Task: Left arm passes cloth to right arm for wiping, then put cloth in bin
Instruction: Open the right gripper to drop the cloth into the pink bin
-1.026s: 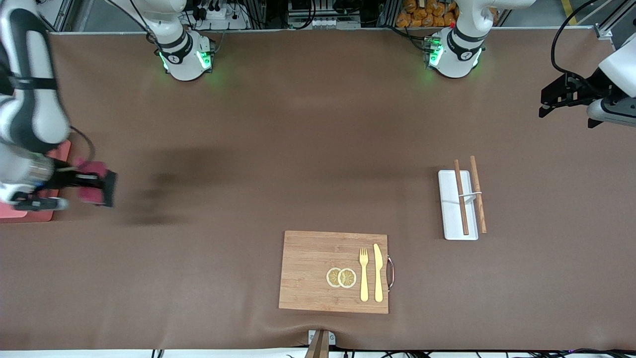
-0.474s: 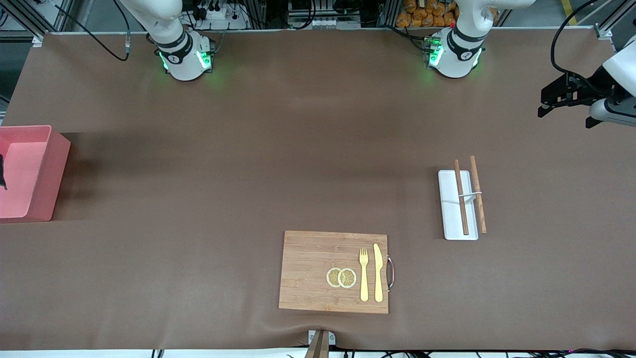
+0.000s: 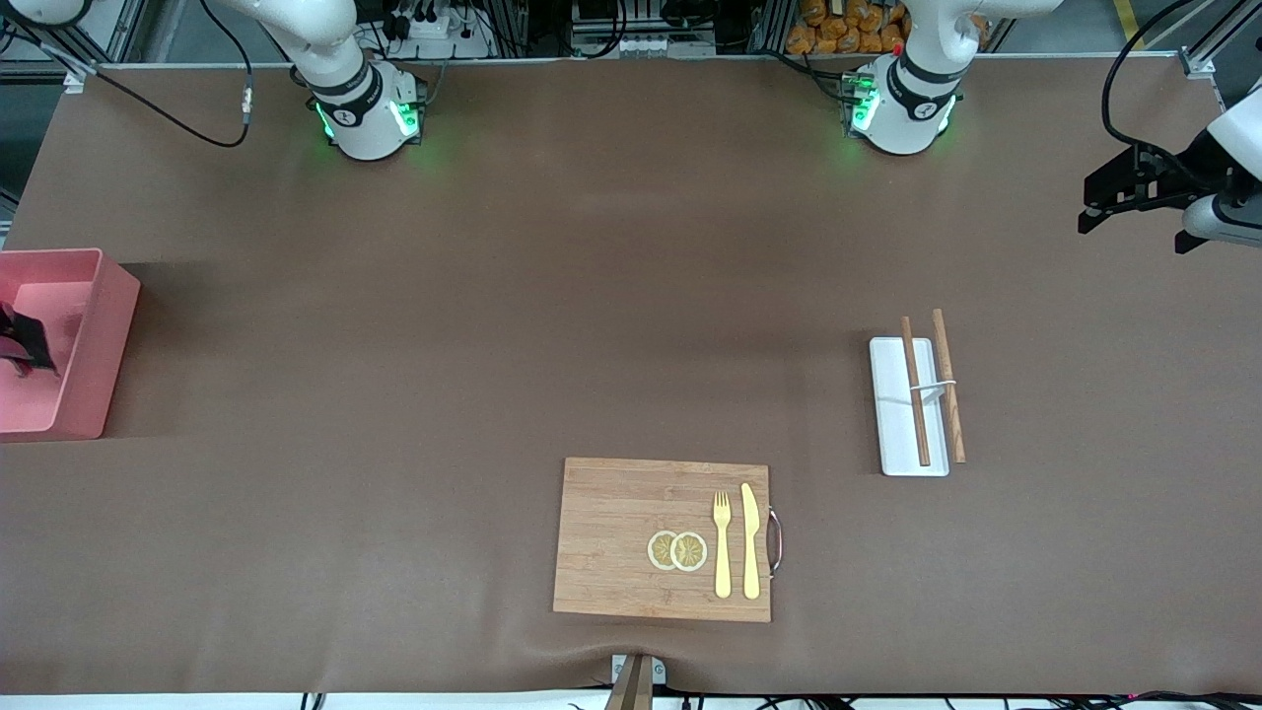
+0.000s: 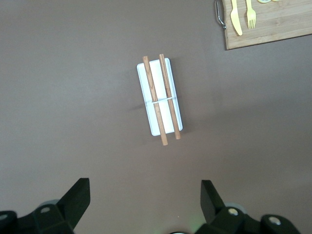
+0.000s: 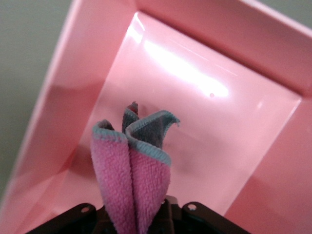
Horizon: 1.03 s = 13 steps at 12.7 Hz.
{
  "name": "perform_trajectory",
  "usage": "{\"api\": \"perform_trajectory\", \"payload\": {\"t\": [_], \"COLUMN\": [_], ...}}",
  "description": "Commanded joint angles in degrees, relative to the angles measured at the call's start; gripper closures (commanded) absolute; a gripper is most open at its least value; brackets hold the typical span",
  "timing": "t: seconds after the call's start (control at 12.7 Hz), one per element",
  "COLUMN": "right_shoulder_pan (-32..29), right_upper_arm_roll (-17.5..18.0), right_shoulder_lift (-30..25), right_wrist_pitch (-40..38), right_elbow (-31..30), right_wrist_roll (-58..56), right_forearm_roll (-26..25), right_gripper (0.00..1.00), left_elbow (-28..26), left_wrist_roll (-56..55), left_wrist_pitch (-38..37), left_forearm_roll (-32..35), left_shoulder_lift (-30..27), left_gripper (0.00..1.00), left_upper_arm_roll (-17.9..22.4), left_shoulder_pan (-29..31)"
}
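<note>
Cloth (image 5: pixel 130 170) is held pinched in the right end effector (image 5: pixel 136 214) over the bin (image 5: pixel 273 161); release remains. The left end effector (image 4: pixel 146 204), spread wide and empty, waits.

Even overhead light; glare on bin (image 5: pixel 204 78) floor.

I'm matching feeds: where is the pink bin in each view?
Front view: bin at the right arm's end of the table, right gripper over it.
Left wrist view: not in it.
Right wrist view: bin fills the picture, beneath the held cloth.
Shared landmark: the right gripper, in front and right wrist views; the white tray links front and left wrist.
</note>
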Motion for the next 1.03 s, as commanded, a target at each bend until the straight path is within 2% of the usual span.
{"api": "perform_trajectory", "payload": {"t": [0.0,0.16,0.39,0.55,0.71,0.95], "right_shoulder_pan": [-0.8,-0.2,0.3,2.1,5.9,10.3], "right_upper_arm_roll": [1.3,1.4,1.7,1.8,1.5,1.6], "right_shoulder_lift": [2.2,1.1,1.0,-1.7,-6.7,-10.7], "right_wrist_pitch": [-0.1,-4.9,-19.1,-25.2,-27.2,-35.6], "right_elbow": [2.9,4.4,12.9,17.0,16.7,16.3], "right_wrist_roll": [-1.4,-1.1,-0.7,0.1,7.2,19.8], "right_forearm_roll": [2.1,2.4,2.3,2.3,2.1,2.4], "right_gripper": [0.0,0.0,0.0,0.0,0.0,0.0], "left_elbow": [0.0,0.0,0.0,0.0,-0.1,-0.1], "left_wrist_roll": [-3.5,-7.2,-8.0,-10.6,-10.8,-10.7], "left_wrist_pitch": [-0.2,-0.3,-0.3,-0.3,-0.3,-0.3], "left_forearm_roll": [1.3,1.3,1.3,1.3,1.4,1.4], "left_shoulder_lift": [-1.0,-1.2,-1.0,-0.8,-0.8,-0.8], "left_gripper": [0.0,0.0,0.0,0.0,0.0,0.0], "left_upper_arm_roll": [-0.1,-0.1,-0.4,-0.6,-0.6,-0.6], "left_shoulder_pan": [0.0,0.0,-0.1,-0.4,-0.5,-0.4]}}
